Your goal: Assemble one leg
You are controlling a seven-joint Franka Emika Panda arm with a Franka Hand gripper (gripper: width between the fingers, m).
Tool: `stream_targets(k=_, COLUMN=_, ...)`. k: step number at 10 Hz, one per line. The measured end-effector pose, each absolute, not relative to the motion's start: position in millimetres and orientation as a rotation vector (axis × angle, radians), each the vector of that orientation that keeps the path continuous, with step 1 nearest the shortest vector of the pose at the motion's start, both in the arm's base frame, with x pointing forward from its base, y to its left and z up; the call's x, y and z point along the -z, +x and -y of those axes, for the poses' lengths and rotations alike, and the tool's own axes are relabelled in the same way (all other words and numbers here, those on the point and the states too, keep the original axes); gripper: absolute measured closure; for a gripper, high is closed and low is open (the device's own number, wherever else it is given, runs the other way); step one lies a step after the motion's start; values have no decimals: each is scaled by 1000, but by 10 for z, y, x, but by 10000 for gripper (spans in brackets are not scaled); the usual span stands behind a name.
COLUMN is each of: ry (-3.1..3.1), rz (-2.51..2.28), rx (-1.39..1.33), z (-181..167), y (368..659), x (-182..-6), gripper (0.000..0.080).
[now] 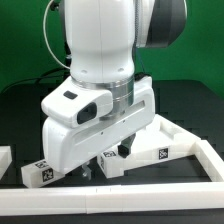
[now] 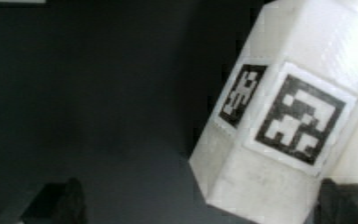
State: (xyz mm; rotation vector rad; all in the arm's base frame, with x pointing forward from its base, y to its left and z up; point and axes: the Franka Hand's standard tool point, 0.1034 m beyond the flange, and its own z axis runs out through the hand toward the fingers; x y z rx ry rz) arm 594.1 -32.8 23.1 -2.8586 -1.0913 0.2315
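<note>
A white leg [image 1: 148, 156] with a black-and-white tag lies on the dark table under the arm. In the wrist view the leg [image 2: 282, 120] fills the right side and shows two tags. My gripper [image 1: 108, 160] is lowered over one end of it. In the wrist view my gripper [image 2: 208, 205] is open. Its dark fingertips [image 2: 60, 200] stand far apart. The leg's end lies between them, close to one finger and well apart from the other. A second leg [image 1: 40, 171] with a tag lies at the exterior view's left.
A white raised rail [image 1: 190, 182] runs along the table's front and bends back along the exterior view's right, just beyond the leg. Another white piece [image 1: 5, 157] shows at the left edge. Green backdrop stands behind the dark table.
</note>
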Motion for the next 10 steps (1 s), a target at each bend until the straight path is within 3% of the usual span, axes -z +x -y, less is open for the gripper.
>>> stream_targets(k=5, ry=-2857, rz=1102, rx=-227, z=297, y=5953, x=-235, gripper=150)
stream_targets(k=7, ry=-2906, rz=808, rx=-316, z=190, y=5987, x=-315, gripper=150)
stream_targets(k=10, ry=-2900, rz=687, rx=-291, z=159, y=6054, x=-236, gripper=150)
